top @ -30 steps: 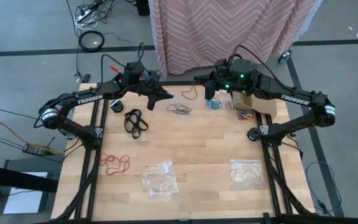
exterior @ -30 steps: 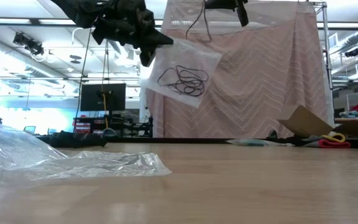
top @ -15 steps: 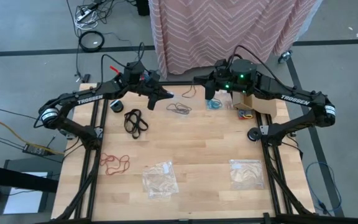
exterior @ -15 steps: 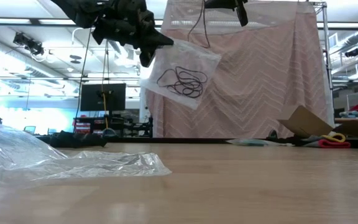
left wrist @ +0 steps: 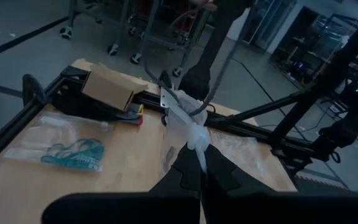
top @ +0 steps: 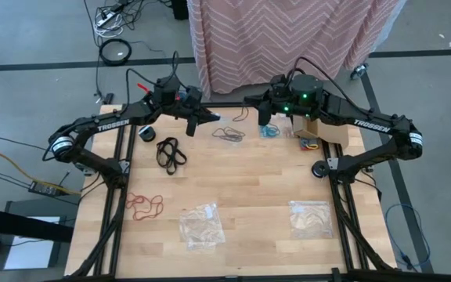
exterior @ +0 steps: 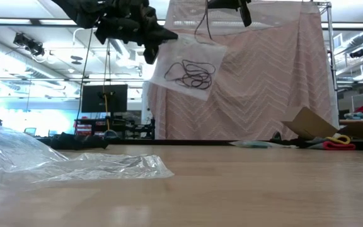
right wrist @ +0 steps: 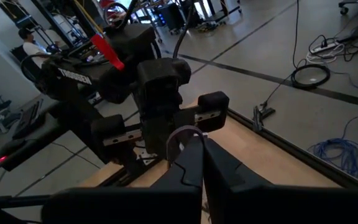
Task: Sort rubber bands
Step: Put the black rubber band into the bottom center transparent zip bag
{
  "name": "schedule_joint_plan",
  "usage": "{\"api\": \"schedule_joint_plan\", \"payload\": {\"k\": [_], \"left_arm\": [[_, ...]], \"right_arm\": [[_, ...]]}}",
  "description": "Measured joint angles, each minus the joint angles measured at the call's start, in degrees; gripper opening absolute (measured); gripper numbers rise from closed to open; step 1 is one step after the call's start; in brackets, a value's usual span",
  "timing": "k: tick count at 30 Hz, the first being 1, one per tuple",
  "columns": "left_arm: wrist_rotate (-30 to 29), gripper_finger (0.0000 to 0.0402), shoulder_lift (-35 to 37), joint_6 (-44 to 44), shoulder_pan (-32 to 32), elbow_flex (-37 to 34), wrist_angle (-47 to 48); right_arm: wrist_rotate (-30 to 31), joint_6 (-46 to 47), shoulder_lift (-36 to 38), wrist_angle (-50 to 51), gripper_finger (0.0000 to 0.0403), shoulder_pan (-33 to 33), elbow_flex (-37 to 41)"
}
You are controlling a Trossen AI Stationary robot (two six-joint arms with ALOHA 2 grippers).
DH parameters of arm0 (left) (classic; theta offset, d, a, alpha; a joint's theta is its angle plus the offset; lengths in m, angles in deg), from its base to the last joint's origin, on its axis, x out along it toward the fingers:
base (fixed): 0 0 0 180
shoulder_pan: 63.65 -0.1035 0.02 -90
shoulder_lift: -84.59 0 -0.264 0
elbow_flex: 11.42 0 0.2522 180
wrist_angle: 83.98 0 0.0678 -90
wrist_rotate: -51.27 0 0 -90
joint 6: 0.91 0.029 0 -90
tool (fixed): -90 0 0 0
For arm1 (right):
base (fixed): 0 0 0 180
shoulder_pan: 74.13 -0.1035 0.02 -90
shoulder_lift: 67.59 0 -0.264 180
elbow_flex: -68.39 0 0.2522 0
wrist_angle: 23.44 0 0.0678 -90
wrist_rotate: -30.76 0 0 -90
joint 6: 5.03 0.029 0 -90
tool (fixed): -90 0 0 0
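My left gripper (top: 203, 117) is shut on a clear plastic bag (exterior: 191, 66) that holds a tangle of dark rubber bands (exterior: 191, 74). It keeps the bag in the air over the table's far edge. My right gripper (top: 260, 114) is raised beside it and is shut on a single dark rubber band (exterior: 201, 24). That band dangles just above the bag's upper edge; whether the two touch, I cannot tell. Black bands (top: 171, 153) and red bands (top: 143, 205) lie loose on the table. My left gripper pinches the bag's bunched end (left wrist: 197, 140) between its two fingers, which come nearly level from the table's left. The bag is lifted clear and slants out beyond the fingertips, with the dark bands inside it. My right gripper pinches the band's loop (right wrist: 181, 134) between its shut fingertips, coming nearly level from the table's right. The band (exterior: 200, 28) hangs slack below the fingers, clear of the table.
A bag of teal bands (top: 271, 131) and a cardboard box (top: 313, 129) sit at the far right. Two clear bags (top: 202, 227) (top: 310, 218) lie toward the near edge. In the low view one crumpled bag (exterior: 74, 167) fills the near left.
The bag in my left gripper has tipped upward a little, so its free end now sits higher and flatter, closer under the dangling band. Both grippers stay shut and in place.
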Motion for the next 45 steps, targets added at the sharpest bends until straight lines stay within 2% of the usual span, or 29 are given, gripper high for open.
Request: {"api": "schedule_joint_plan", "payload": {"k": [13, 21, 27, 34, 37, 41, 45], "left_arm": [[-0.5, 0.0000, 0.0, -0.4, 0.0, 0.0, -1.6], [-1.7, 0.0000, 0.0, -5.7, 0.0, 0.0, -10.7], [-1.2, 0.0000, 0.0, -7.4, 0.1, 0.0, -12.3], [-0.8, 0.0000, 0.0, -7.4, 1.0, 0.0, -12.5], [-0.8, 0.0000, 0.0, -7.4, 1.1, 0.0, -12.0], [-0.8, 0.0000, 0.0, -6.0, 1.1, 0.0, -8.9], [-0.8, 0.0000, 0.0, -5.6, 1.1, 0.0, -7.4]], "right_arm": [[0.0, 0.0, 0.0, 0.0, 0.0000, 0.0, 0.0], [-1.5, 0.5, 0.0, 0.6, 0.0000, 0.0, 0.0], [-2.0, 1.4, -0.1, 3.6, 0.0000, 0.0, 0.0], [-4.3, 2.2, -4.1, 3.4, 0.0000, -0.6, -0.1], [-2.7, 0.7, -6.2, 1.0, 0.0000, -1.9, 0.0], [-1.7, -2.4, -7.9, 1.2, 0.0000, -2.4, -4.3], [-1.3, -6.0, -9.2, 13.2, 0.0000, -1.4, -11.6]]}}
